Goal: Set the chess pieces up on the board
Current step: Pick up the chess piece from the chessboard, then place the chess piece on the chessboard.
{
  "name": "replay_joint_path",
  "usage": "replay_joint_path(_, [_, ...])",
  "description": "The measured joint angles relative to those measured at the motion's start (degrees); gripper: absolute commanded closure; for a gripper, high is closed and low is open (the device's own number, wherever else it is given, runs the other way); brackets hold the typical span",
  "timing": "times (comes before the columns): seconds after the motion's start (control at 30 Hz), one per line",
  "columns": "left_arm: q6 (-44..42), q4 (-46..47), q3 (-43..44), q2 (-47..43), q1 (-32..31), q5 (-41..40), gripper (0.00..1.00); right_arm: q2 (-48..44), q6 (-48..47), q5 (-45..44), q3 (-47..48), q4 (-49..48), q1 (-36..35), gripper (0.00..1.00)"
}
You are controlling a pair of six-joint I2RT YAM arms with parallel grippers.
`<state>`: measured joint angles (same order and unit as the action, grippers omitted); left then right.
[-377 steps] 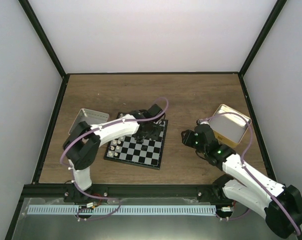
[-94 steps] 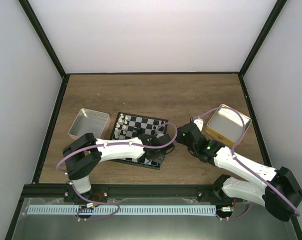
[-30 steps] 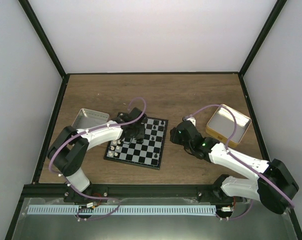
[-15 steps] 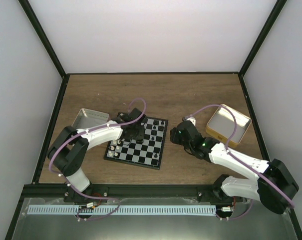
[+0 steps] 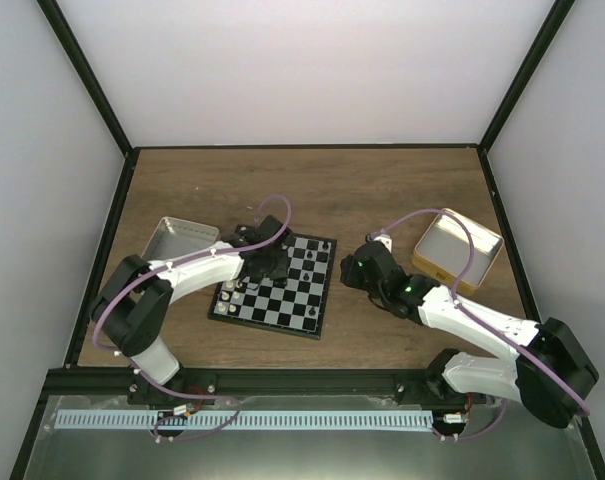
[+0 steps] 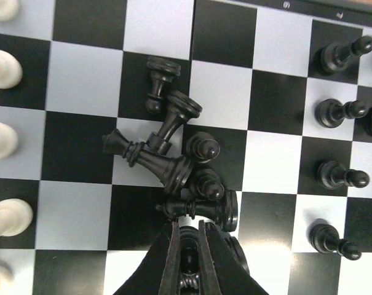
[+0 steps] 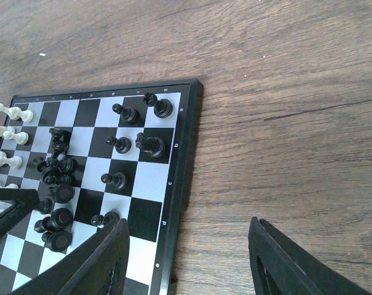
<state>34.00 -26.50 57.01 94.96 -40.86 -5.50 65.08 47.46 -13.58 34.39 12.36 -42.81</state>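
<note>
L pincer is clamped on a black piece whose long axis runs in line w/ the fingers. The heap of tipped black pieces lies right beyond its tips, mid-way across the board, the biggest slanting across the squares, so L arm is far nearer than R. R pincer gapes, holding nothing, over bare surface just off the board's R edge; the border's tiny marks are too small to read, no brand seen.
</note>
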Motion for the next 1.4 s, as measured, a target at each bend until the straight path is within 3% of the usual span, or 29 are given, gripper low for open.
replay_joint_path(0.43, [-0.2, -3.1, 6.3, -2.8, -5.2, -1.8, 0.91, -2.2, 1.2, -1.3, -0.2, 0.0, 0.0, 0.45])
replay_joint_path(0.83, [-0.6, -5.4, 7.8, 2.8, -12.3, -0.8, 0.90, -3.7, 1.6, -2.5, -0.9, 0.0, 0.0, 0.45])
replay_joint_path(1.4, [-0.6, -5.2, 7.7, 6.3, -12.9, -1.6, 0.88, -3.6, 1.7, -2.5, -1.4, 0.0, 0.0, 0.45])
